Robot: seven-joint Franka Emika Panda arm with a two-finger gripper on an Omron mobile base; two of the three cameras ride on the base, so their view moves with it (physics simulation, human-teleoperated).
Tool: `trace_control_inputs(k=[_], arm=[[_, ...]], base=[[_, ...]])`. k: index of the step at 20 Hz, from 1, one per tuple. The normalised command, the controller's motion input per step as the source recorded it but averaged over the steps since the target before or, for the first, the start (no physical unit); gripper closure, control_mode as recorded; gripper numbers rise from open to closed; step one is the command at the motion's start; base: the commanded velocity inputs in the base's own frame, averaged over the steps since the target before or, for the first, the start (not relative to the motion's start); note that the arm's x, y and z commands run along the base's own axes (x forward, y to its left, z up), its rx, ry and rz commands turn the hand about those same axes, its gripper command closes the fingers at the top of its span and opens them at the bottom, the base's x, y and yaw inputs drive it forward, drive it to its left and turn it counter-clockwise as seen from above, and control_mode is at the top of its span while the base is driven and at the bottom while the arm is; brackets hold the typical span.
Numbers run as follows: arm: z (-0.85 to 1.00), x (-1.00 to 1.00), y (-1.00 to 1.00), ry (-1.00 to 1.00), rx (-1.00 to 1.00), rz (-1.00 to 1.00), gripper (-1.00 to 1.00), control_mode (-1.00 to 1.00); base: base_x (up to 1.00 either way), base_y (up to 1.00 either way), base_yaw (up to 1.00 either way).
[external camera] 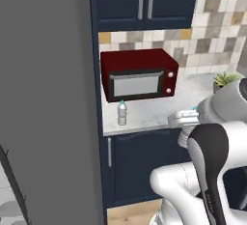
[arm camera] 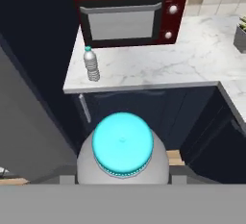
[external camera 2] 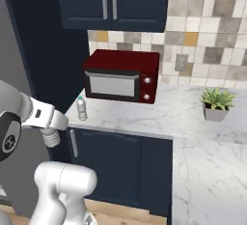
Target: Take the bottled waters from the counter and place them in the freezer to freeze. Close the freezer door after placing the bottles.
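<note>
One bottled water (external camera: 122, 113) (external camera 2: 82, 108) (arm camera: 91, 64) stands upright on the counter (external camera: 159, 108) (external camera 2: 144, 115) (arm camera: 144, 69), at its left end in front of the red microwave. My gripper (external camera: 185, 121) (external camera 2: 48, 122) (arm camera: 123, 180) is shut on the other bottled water (external camera: 184, 138) (external camera 2: 50, 137) (arm camera: 123, 146), held in the air in front of the counter's edge; its blue cap faces the hand camera. A tall flat grey panel, seemingly the freezer door (external camera: 48, 98), covers the left of the left base view. The freezer's inside is hidden.
A red microwave (external camera: 139, 75) (external camera 2: 121, 77) (arm camera: 129, 11) sits at the back of the counter under navy wall cabinets (external camera 2: 113, 2). A small potted plant (external camera 2: 216, 104) (external camera: 225, 80) stands to the right. Navy base cabinets (external camera 2: 120, 166) lie below the counter.
</note>
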Motion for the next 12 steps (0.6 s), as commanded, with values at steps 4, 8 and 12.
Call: trace_control_inputs(k=[4,8,12], arm=[[0.0,0.0,0.0,0.0,0.0,0.0,1.0,1.0],[0.0,0.0,0.0,0.0,0.0,0.0,1.0,1.0],[0.0,0.0,0.0,0.0,0.0,0.0,1.0,1.0]], base=[[-0.39,0.89,0.01],[-0.04,1.0,0.12],[0.0,0.93,0.3]])
